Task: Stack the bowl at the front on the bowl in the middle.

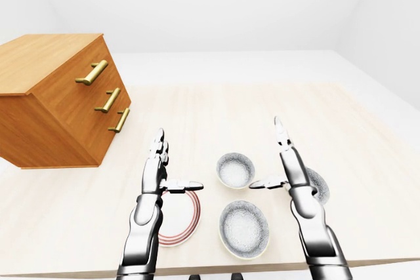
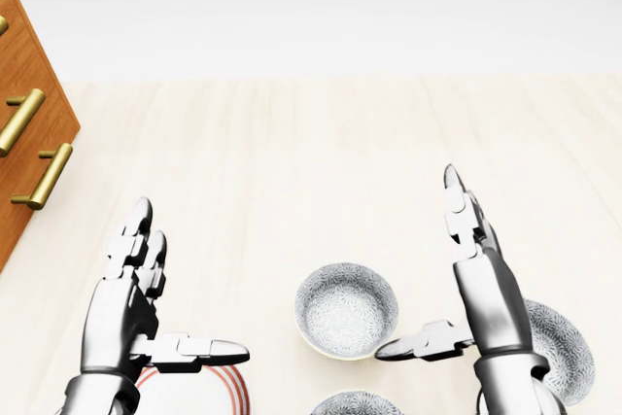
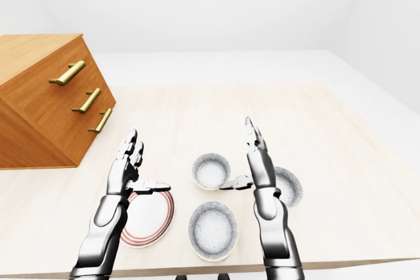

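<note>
The pale bench (image 1: pixel 341 129) carried a wooden drawer chest (image 1: pixel 59 103) at its left. The front bowl (image 1: pixel 244 229) stood near the bottom of the left-eye view, between the two arms, and was not held. The right robot hand (image 1: pixel 289 170), its fingers spread and empty, hung above and to the right of it. This hand was nearer than the left robot hand (image 1: pixel 156 175), which was also spread and empty.
</note>
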